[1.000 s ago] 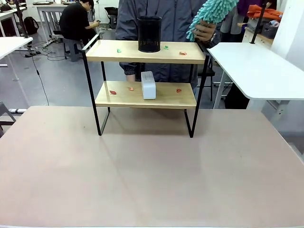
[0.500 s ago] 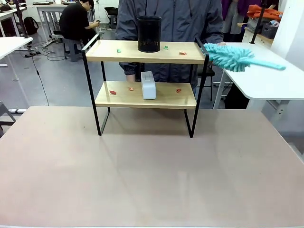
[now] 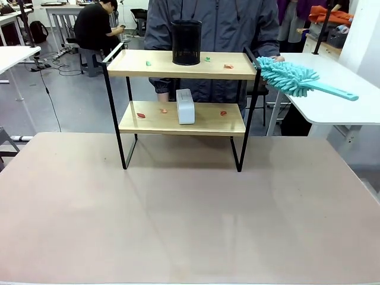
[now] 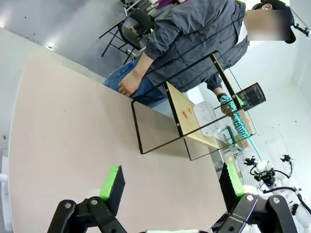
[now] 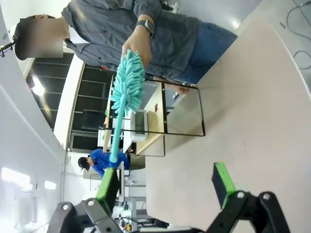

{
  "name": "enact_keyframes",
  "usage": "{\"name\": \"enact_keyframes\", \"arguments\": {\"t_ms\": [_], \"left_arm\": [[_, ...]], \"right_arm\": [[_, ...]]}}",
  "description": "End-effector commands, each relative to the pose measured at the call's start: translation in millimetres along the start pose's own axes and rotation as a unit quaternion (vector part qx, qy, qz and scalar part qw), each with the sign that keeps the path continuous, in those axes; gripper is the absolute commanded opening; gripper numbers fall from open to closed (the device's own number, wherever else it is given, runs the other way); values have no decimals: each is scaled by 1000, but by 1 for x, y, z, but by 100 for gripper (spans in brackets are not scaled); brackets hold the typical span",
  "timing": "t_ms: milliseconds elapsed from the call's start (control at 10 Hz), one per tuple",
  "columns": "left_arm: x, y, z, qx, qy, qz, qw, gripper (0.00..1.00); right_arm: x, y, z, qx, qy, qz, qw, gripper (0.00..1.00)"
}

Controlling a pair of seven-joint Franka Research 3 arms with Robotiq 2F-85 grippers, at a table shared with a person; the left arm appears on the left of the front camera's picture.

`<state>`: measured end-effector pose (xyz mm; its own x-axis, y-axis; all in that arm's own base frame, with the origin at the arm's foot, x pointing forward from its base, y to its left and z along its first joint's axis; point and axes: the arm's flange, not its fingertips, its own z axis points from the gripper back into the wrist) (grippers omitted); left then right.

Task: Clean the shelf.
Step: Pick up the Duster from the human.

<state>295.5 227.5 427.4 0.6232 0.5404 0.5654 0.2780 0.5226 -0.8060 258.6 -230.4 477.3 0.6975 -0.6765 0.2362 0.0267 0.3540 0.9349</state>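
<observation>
Two light wood boards on a thin black frame: the shelf [image 3: 166,72] stands at the far middle of the tan worktop [image 3: 178,219], w/ a person [image 3: 214,24] in a grey jacket right behind it. Top board: black mesh cup [image 3: 186,43] near centre, w/ small scraps [image 3: 228,66], green and red, either side of it. Lower board: white box [image 3: 185,107] upright mid-board, red scraps each side of it. Person's hand [image 5: 137,46] grips the fluffy end of a teal duster [image 3: 288,77], held just off the shelf's R end, above a white side table [image 3: 332,101], handle pointing away from the shelf. L pincer [image 4: 172,179]: green pads apart, nothing btwn, over bare worktop, shelf well ahead. R pincer [image 5: 164,183]: pads likewise apart, nothing btwn, worktop and shelf ahead of it.
</observation>
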Motion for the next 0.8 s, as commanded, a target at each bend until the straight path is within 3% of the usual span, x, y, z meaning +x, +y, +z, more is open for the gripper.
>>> {"name": "enact_keyframes", "arguments": {"t_ms": [0, 100, 300, 700], "left_arm": [[1, 1, -1, -11, -12, -12, 1000, 100], [1, 1, -1, -11, -12, -12, 1000, 100], [1, 1, -1, -11, -12, -12, 1000, 100], [1, 1, -1, -11, -12, -12, 1000, 100]], "right_arm": [[38, 39, -42, -2, 72, -64, 995, 100], [52, 56, -75, 7, 111, -78, 991, 100], [60, 70, -146, -41, 160, -89, 982, 100], [44, 61, -247, -28, 239, -179, 954, 100]]}}
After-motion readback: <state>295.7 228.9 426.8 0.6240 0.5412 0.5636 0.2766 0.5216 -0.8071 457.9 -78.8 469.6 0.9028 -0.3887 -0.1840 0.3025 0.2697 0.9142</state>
